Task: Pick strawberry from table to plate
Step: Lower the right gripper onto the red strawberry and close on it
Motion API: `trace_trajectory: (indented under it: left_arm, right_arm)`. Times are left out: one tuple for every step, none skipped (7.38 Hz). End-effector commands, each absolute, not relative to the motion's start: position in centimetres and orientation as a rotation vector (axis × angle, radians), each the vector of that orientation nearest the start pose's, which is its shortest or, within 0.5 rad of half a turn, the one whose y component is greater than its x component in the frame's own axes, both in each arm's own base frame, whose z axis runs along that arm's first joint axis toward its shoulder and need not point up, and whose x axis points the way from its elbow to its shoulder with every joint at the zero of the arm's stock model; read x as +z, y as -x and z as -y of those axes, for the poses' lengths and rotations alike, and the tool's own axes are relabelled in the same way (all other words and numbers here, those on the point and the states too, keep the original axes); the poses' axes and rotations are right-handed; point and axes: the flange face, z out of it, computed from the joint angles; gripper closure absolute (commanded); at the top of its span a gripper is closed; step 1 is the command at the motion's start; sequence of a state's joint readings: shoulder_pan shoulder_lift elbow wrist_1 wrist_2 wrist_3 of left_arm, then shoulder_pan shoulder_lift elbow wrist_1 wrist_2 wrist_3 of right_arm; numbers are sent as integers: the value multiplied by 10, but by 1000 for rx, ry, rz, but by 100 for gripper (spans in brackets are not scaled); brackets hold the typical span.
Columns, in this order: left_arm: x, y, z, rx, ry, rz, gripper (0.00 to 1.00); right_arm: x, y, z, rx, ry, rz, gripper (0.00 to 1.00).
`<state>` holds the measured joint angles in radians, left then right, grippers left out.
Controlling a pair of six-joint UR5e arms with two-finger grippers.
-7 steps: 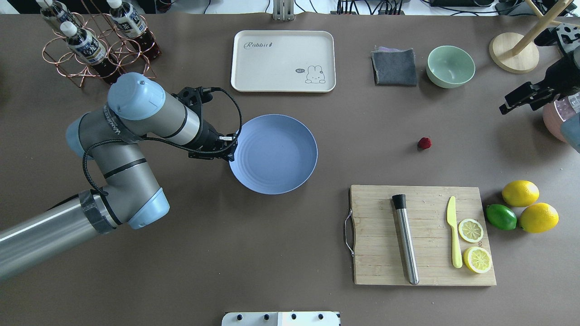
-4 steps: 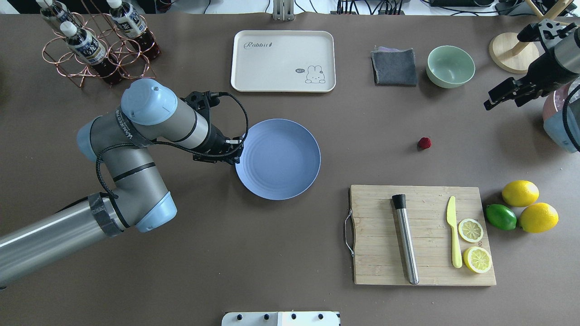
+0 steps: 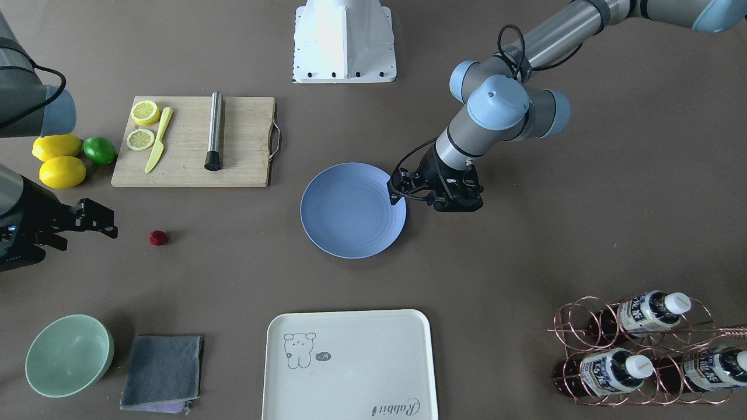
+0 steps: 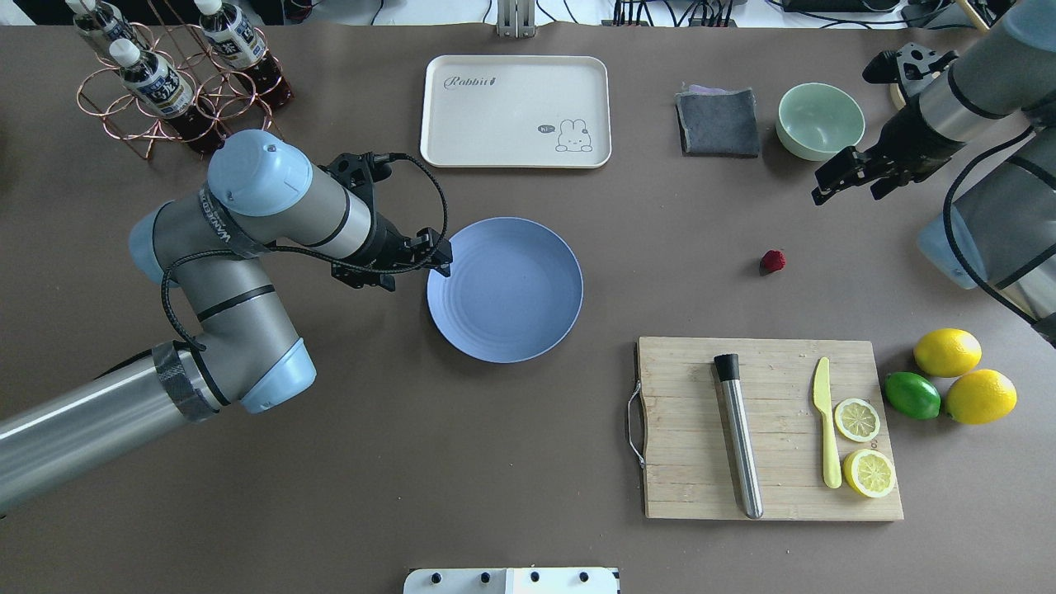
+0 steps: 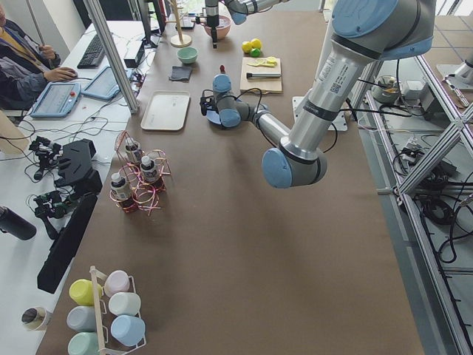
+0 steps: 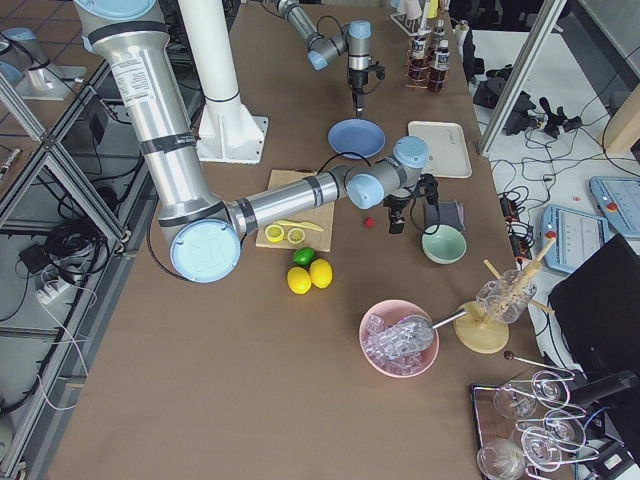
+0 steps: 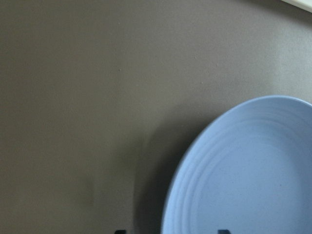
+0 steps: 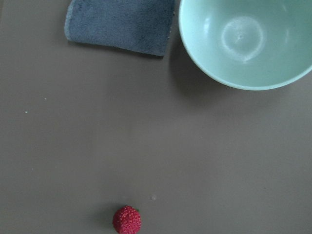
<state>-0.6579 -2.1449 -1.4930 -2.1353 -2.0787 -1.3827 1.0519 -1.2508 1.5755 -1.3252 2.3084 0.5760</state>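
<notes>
The strawberry is a small dark-red berry lying alone on the bare table. The round blue plate sits empty at mid-table, well left of the berry. My left gripper hangs at the plate's left rim, open; in its wrist view two fingertips show wide apart with the rim between them. My right gripper hovers open above the table, right of and beyond the berry, near the mint bowl. Nothing is held.
A wooden cutting board with a steel muddler, yellow knife and lemon halves lies near the berry. Two lemons and a lime sit at its right. A mint bowl, grey cloth, cream tray and bottle rack line the far side.
The plate slid slightly to the right, then stayed. My left gripper has opened at its rim. My right arm has swung in from the right edge toward the berry.
</notes>
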Motion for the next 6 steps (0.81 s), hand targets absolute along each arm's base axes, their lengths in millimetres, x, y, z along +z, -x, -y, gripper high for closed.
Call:
trace_trajectory:
  left_arm:
    - [302,-496,498,-162,-2,-1115,10]
    - [302,-493,501,-167,-6,-1114,10]
    - [303,-494,501,-168,-5,-1113,10]
    - [306,-494,502,-170,-4,-1108,10]
    - [306,-492,504,-171,-7,-1108,10]
    - [306,-491,505,-172,-8,-1108,10]
  right_arm:
    - [450,308,562,-178,-128,839,1]
    - [474,320,564,-184,-102,817,3]
    - [482,333,560,-202,-124,830,4]
    - [486,340,558,-213,-123,832,5]
    - [482,341,556,-211,-121,840,6]
    - [480,344,554,-209,-117,846,6]
